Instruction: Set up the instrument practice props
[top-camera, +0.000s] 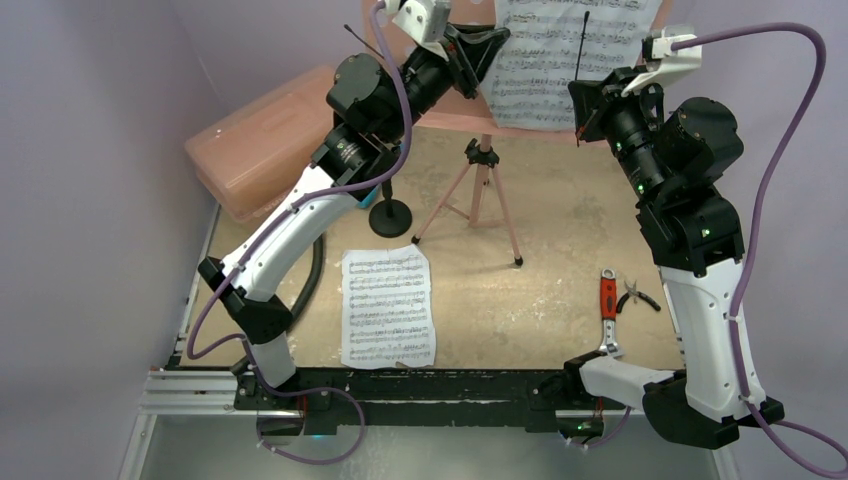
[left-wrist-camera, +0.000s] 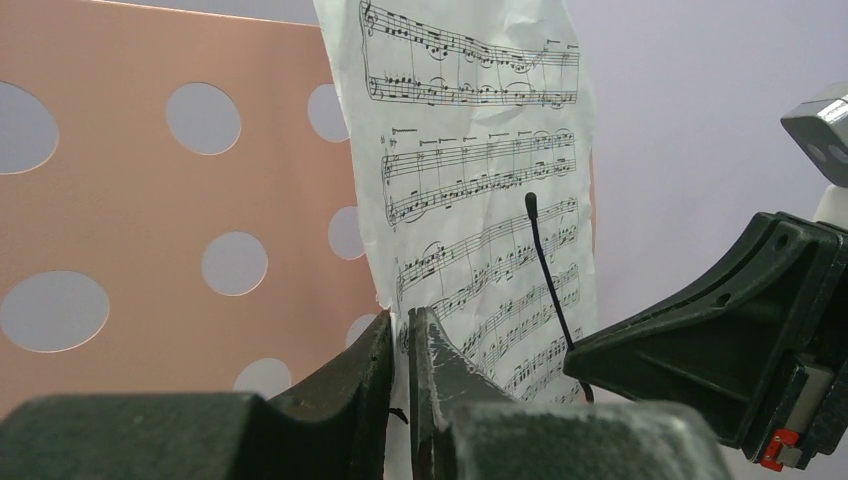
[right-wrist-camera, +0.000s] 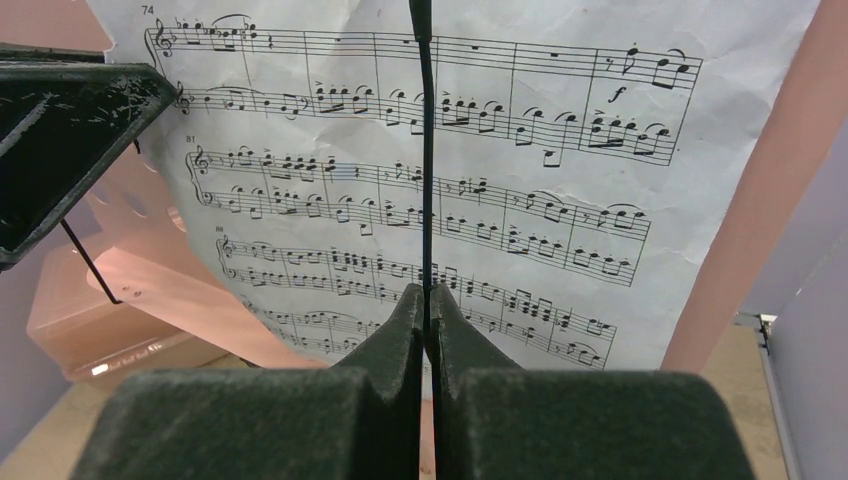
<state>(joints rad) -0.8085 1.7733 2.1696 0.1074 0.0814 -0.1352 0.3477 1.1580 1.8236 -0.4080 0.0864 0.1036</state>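
- Left end effector: up at the music stand, jaws a crack apart. The lower left edge of the upright sheet sits in the gap. Can't tell from the wrist view if the pads touch the paper.
- Right end effector: closed tight on a thin black rod. The rod runs straight up across the face of the same sheet, right of its middle.
- Upright sheet: leans on the stand's pink perforated panel at the far side of the worktop, printed side toward the arms, a bit crumpled.
- Tripod legs: spread on the worktop below the panel, between the two arms.
- Second sheet: flat on the worktop, near edge, just right of the left arm's base. Well apart from the stand.
- Black mic stand: upright on its round base, just left of the tripod.
- Cyan microphone: only a sliver shows, beside the mic stand. The left arm covers the rest.
- Pink case: far left, lid shut, partly behind the left arm.
- Black hose: curves along the left arm's lower link.
- Red-handled tool and pliers: side by side near the right arm's base.
- Right wrist view: the left end effector blocks a bit of the sheet's left edge.
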